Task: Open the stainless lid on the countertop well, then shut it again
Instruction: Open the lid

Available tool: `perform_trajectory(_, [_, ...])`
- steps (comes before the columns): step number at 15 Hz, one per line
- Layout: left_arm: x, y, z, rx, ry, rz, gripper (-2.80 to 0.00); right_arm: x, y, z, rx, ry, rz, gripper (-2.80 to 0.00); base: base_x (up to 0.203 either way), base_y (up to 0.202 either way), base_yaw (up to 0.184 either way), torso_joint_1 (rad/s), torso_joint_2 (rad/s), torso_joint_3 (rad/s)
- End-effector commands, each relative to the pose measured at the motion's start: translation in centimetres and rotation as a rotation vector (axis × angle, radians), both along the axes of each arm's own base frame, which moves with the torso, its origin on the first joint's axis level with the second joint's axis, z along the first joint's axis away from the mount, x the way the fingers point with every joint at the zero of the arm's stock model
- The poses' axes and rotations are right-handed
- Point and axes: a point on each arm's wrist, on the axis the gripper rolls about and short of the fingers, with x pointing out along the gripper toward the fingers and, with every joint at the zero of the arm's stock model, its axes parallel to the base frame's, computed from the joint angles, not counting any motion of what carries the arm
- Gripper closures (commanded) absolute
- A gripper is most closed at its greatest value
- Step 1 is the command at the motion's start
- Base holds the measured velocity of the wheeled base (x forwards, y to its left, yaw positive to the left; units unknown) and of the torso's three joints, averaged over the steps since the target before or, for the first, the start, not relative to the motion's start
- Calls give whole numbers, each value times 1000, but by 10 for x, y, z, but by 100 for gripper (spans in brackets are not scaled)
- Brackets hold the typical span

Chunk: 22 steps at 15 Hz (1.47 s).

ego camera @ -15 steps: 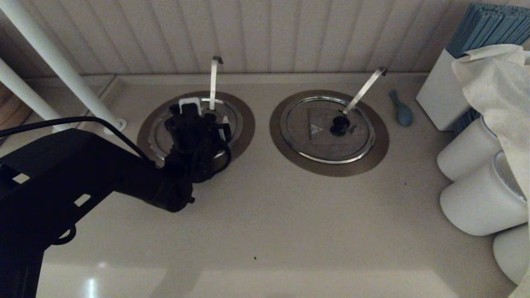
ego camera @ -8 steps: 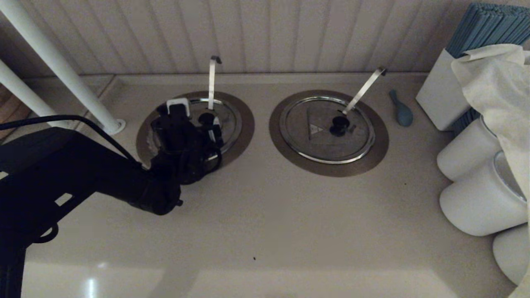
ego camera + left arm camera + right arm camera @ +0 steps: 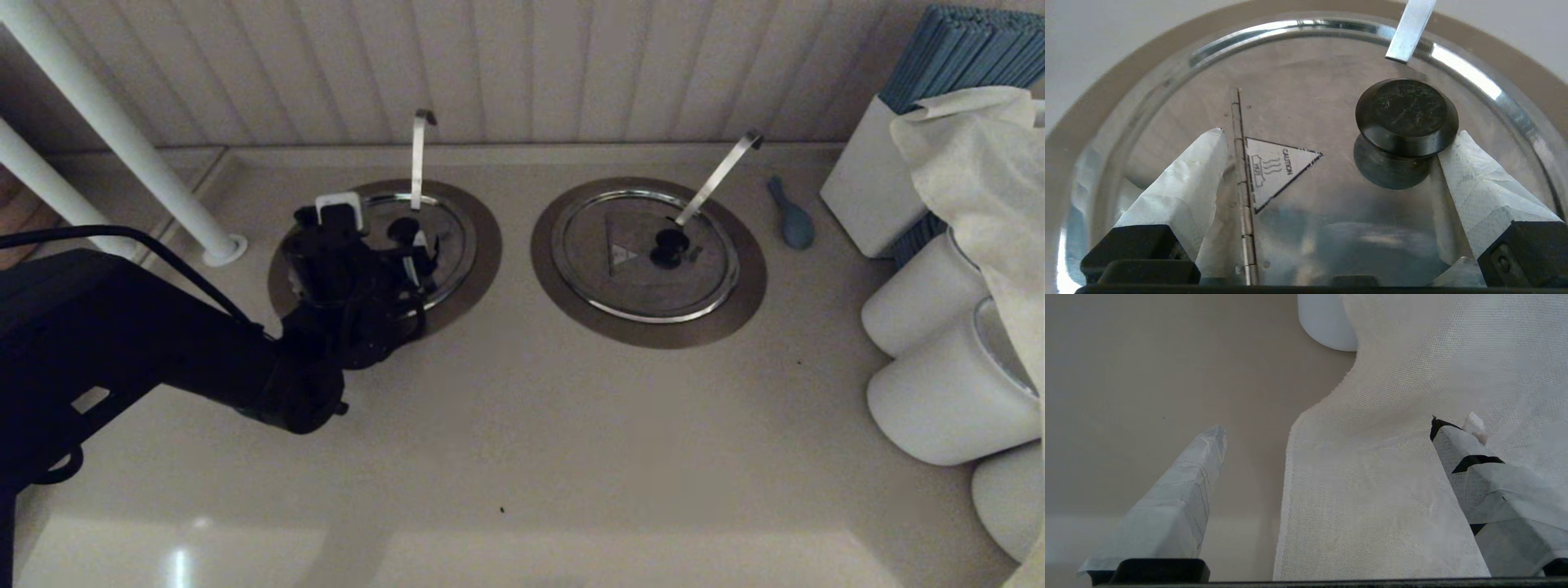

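The stainless lid point(image 3: 449, 233) lies shut in the countertop well, whose bronze ring point(image 3: 483, 245) surrounds it at the back left. Its thin hooked rod point(image 3: 418, 159) stands upright behind the black knob point(image 3: 402, 229). My left gripper point(image 3: 377, 233) hovers open just over the lid. In the left wrist view the left gripper point(image 3: 1337, 134) holds nothing: one fingertip point(image 3: 1457, 151) sits beside the knob point(image 3: 1406, 110), the other near the flap hinge point(image 3: 1241, 163) and triangle sticker point(image 3: 1274, 171). My right gripper point(image 3: 1327, 426) is open over a white cloth point(image 3: 1380, 490), out of the head view.
The twin lid point(image 3: 629, 269) with its slanted strip handle point(image 3: 718, 175) sits at the back right. A blue spoon point(image 3: 792, 219), a white box point(image 3: 865, 188), white canisters point(image 3: 939, 392) and a draped cloth point(image 3: 980, 163) crowd the right side. White poles point(image 3: 122, 139) stand at the left.
My left arm has moved a little to the left. The black knob still shows beside the gripper. The lid stays seated.
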Motion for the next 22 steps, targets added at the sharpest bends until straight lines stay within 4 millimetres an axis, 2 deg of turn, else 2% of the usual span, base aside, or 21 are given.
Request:
perform_trajectory(1, [-4, 2, 8, -9, -22, 4, -280, 0, 0, 0, 0, 0, 1, -280, 0, 0, 0, 0, 0, 0])
perform_trajectory(15, [-14, 18, 19, -13, -38, 35, -280, 0, 0, 0, 0, 0, 0, -280, 0, 0, 0, 0, 0, 0])
perform_trajectory(22, [-26, 27, 26, -14, -41, 48, -280, 0, 0, 0, 0, 0, 1, -280, 0, 0, 0, 0, 0, 0])
